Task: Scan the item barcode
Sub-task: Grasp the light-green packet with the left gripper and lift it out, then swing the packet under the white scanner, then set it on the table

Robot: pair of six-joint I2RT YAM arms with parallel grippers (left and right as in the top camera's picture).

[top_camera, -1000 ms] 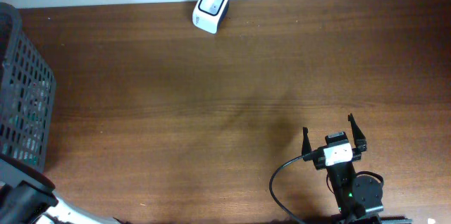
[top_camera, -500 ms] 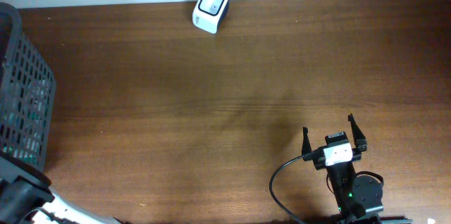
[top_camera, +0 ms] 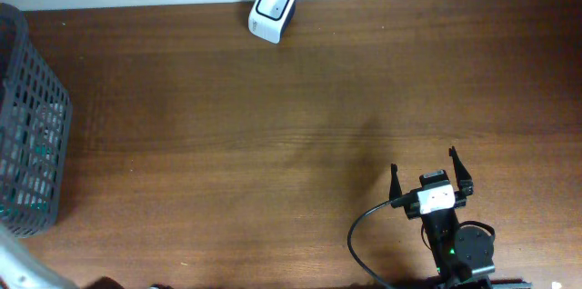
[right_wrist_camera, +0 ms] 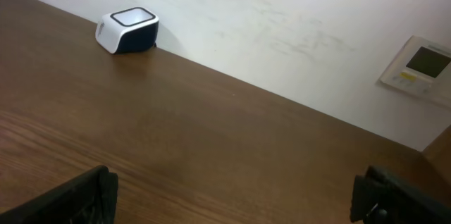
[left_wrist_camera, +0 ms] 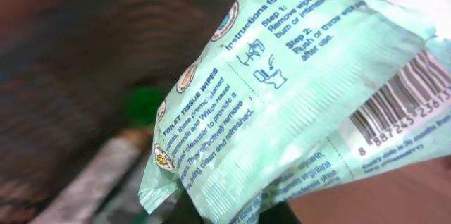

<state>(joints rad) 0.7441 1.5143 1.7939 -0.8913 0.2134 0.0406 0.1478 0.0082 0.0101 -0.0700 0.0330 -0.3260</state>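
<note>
Your left gripper is clamped on the pack of toilet tissue wipes [left_wrist_camera: 282, 90]. The pack fills the left wrist view and hides the fingers, so you cannot judge how deep the grip is. It is held up off the table [top_camera: 273, 144], near the wire basket [top_camera: 36, 144] at the left edge. Its barcode [left_wrist_camera: 402, 104] sits on the lower fold, crinkled and tilted. Carry the pack across to the white scanner [top_camera: 272, 10] at the far edge. Turn the wrist so the barcode squarely faces the scanner window, and keep the film taut. Your right gripper [top_camera: 431, 169] rests spread wide at the near edge, holding nothing. Compared with a second ago, the left arm [top_camera: 20, 269] has pulled almost out of the overhead view. The scanner and right gripper have not moved.
</note>
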